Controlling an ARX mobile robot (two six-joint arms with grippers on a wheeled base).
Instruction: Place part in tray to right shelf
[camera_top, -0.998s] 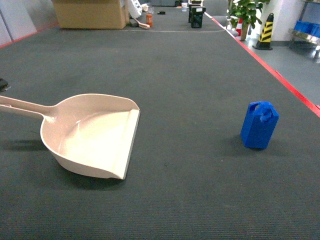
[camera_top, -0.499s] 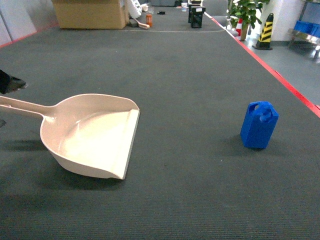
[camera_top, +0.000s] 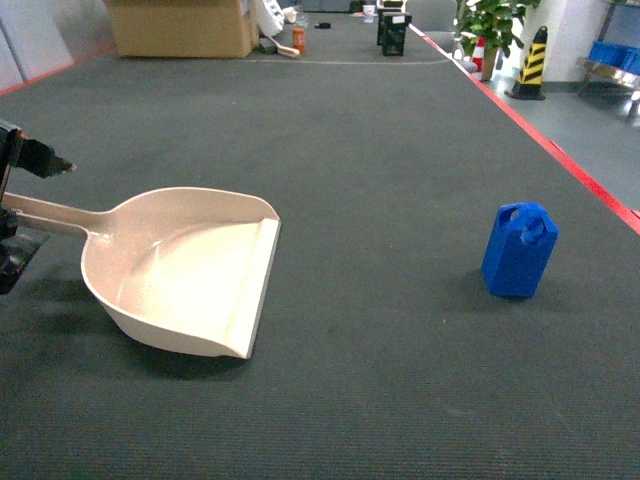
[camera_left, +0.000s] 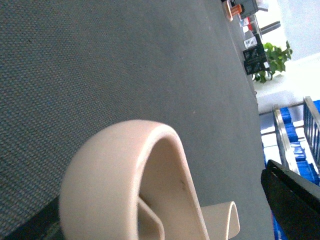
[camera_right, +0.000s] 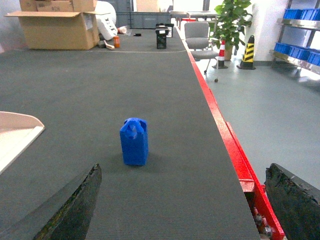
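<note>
Head view first: the part (camera_top: 519, 250) stands upright on the dark mat toward its right edge, well apart from the tray (camera_top: 185, 268), which lies toward the left edge with its handle running left. That little blue block looks light, rigid and a bit slick, so my call is to pinch its flat sides below the looped top. At the handle, the left gripper (camera_top: 12, 212) straddles it with fingers spread, not clamped. From its wrist camera, the right gripper (camera_right: 182, 207) hangs wide open, empty, short of the part.
</note>
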